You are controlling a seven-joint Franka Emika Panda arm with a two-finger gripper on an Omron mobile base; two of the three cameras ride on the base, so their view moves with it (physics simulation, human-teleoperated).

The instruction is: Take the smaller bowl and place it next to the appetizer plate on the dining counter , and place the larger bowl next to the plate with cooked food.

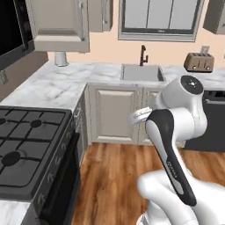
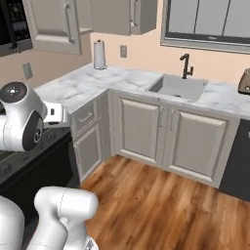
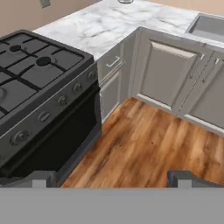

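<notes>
Glossy white rounded arm with dark joints.

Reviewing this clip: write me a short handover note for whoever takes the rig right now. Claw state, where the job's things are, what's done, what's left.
Claw: open, holding nothing, hanging above the wood floor between the black stove and the grey cabinets.
Job's things: neither bowl, neither plate nor the dining counter can be seen from here. In front are the marble corner counter, the sink, a toaster and a paper towel roll.
Done: nothing that can be confirmed.
Left: likely everything. Find the bowls, then set the smaller by the appetizer plate and the larger by the cooked-food plate.
</notes>
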